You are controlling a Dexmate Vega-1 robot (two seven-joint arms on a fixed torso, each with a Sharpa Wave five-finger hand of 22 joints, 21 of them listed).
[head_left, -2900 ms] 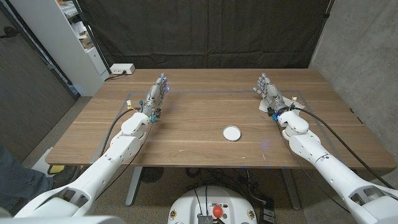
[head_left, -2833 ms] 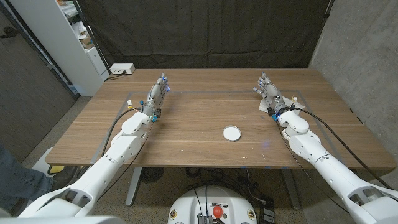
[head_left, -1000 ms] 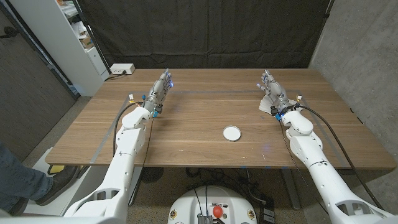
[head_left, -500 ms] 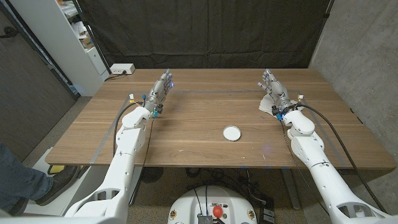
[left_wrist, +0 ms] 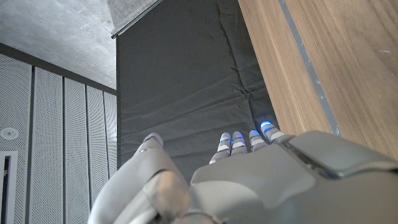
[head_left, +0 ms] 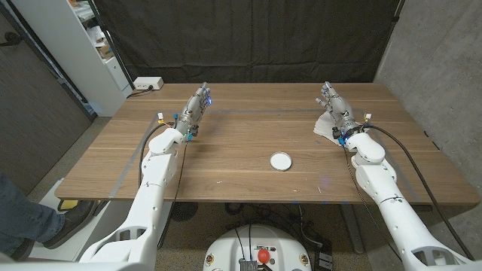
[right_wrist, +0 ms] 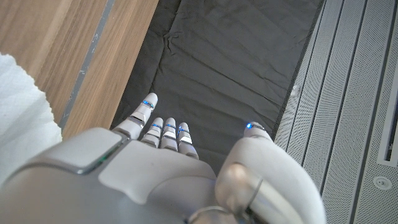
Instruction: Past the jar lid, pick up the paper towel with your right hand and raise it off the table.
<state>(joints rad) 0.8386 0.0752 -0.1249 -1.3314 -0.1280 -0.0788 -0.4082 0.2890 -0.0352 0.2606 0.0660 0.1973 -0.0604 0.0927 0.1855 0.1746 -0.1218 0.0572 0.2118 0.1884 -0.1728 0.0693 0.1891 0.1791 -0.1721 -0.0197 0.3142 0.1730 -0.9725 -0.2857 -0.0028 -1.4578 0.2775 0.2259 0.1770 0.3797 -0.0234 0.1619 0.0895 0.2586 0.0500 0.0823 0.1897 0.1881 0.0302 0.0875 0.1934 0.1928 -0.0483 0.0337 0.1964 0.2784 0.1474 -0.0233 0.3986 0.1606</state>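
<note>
In the head view, the right hand (head_left: 336,110) is at the far right part of the wooden table (head_left: 241,158), fingers stretched out and pointing away from the robot, with nothing in its grasp. The paper towel (head_left: 325,126) lies on the table just beside that hand, toward the table's middle, partly hidden under the wrist; whether the hand touches it cannot be told. The jar lid (head_left: 280,160), a white round disc, lies nearer the robot than the right hand and toward the middle, apart from the towel. The left hand (head_left: 193,112) is at the far left part of the table, fingers also straight and together, holding nothing. Beyond the left hand, at the table's far corner, sits a white power strip (head_left: 147,83).

In the left wrist view, the palm side of the left hand (left_wrist: 249,180) shows with its fingertips (left_wrist: 238,137) extended, the thumb held apart, against a black curtain (left_wrist: 186,81); the table's edge runs beside it.

In the right wrist view, the right hand (right_wrist: 168,174) shows fingers (right_wrist: 163,132) straight and thumb spread, empty. A white corner of the paper towel (right_wrist: 22,118) lies on the wood just beside the hand's little-finger side.
</note>
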